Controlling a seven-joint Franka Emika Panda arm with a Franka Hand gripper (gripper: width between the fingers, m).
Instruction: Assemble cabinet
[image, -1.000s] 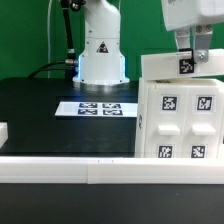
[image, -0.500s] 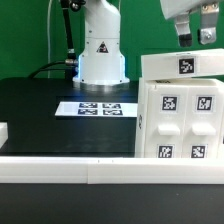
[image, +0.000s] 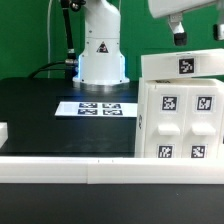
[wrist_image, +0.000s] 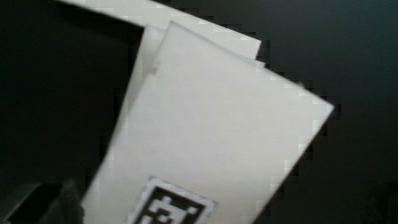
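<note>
The cabinet (image: 178, 120) is found on the counter (image: 50, 110) at the exterior view's right, directly beneath the jaws, which are set apart, empty, clear above its top panel (image: 185, 65), laid lengthwise across that view.

Premises: robotics laboratory. Evidence: fixed white robot base (image: 101, 60) at the black table's (image: 35, 120) far edge, marker board (image: 97, 108) flat before it, fiducial tags (square, black-and-white) on the cabinet (image: 180, 125), cabling (image: 66, 45) behind.
</note>
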